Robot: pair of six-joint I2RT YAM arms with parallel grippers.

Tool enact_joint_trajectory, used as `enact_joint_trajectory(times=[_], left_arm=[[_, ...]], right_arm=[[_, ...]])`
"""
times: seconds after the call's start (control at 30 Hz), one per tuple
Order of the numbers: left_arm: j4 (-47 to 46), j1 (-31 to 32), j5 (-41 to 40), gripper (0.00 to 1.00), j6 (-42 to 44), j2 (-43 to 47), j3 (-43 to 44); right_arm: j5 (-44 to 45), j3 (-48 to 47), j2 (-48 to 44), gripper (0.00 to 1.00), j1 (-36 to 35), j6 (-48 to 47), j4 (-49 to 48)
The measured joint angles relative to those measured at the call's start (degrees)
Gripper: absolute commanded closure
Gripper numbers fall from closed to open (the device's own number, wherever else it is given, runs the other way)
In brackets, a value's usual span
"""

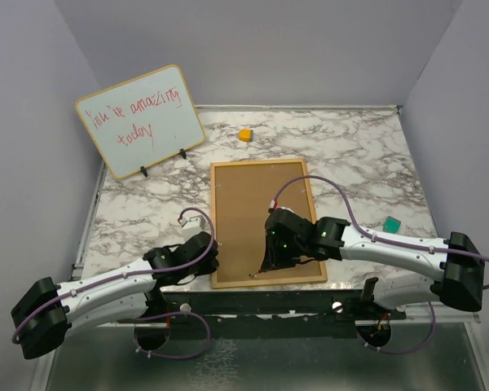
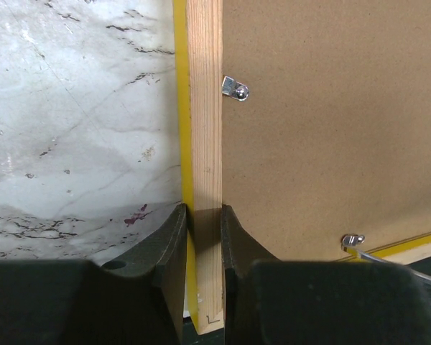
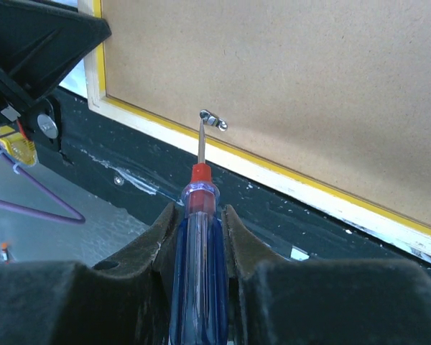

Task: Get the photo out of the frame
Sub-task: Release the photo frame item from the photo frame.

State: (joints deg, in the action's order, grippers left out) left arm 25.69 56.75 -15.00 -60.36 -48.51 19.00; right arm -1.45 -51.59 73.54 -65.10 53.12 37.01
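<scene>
The frame (image 1: 261,220) lies face down at the middle of the desk's (image 1: 147,216) near edge, with its brown backing board up and its near rail along that edge. The photo is not in sight. I judge that it sits under the backing board, so the small metal clips must be swung aside first.

The left fingers (image 2: 169,248) are clamped on the frame's left rail close to the near left corner, one on the yellow outer side and one on the backing side. The right fingers (image 3: 152,244) are clamped on a blue-handled screwdriver (image 3: 194,230). Its thin tip rests at the near-rail clip (image 3: 214,121).

The step in hand looks like turning this clip clear of the near rail. To do it well, the tip should catch the free end of the tab and push sideways along the rail, so the tab pivots on its rivet until it lies wholly over the backing board. A shallow angle and light downward pressure should stop the tip from gouging the board or skipping off.

The left hold is the brace. It should stay firm without lifting the rail, since the frame would likely slide on the smooth marble. Short strokes are safer, because a hard shove could twist the screwdriver in its grip.

The left-rail clip (image 2: 235,90) reaches from the backing board to the rail and will need the same treatment.
</scene>
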Motion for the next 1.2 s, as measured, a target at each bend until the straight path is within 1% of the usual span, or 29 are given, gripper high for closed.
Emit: enact_joint_trajectory(times=[0.3,0.37,0.53,0.6,0.8,1.0,1.2], left_arm=[[-0.7,0.0,0.0,0.96,-0.5,1.9,-1.3],[-0.8,0.0,0.0,0.92,-0.5,2.1,-1.4],[-0.8,0.0,0.0,0.79,-0.5,2.1,-1.4],[-0.8,0.0,0.0,0.76,-0.5,2.1,-1.4],[-0.7,0.0,0.0,0.72,-0.5,2.0,-1.4],[-0.7,0.0,0.1,0.64,-0.5,1.9,-1.4],[-1.0,0.0,0.2,0.64,-0.5,1.9,-1.3]], right_arm=[[1.9,-0.5,-0.3,0.99,-0.1,0.4,0.2],[1.8,-0.5,-0.8,0.99,-0.1,0.4,0.1],[0.9,-0.6,-1.8,1.00,-0.1,0.0,0.0],[0.9,-0.8,-1.9,1.00,-0.1,0.0,0.1],[3.8,-1.0,-2.0,1.00,-0.1,0.8,2.4],[7.5,-1.1,-2.0,1.00,-0.1,2.1,4.3],[7.1,-1.3,-0.8,1.00,-0.1,1.9,3.7]])
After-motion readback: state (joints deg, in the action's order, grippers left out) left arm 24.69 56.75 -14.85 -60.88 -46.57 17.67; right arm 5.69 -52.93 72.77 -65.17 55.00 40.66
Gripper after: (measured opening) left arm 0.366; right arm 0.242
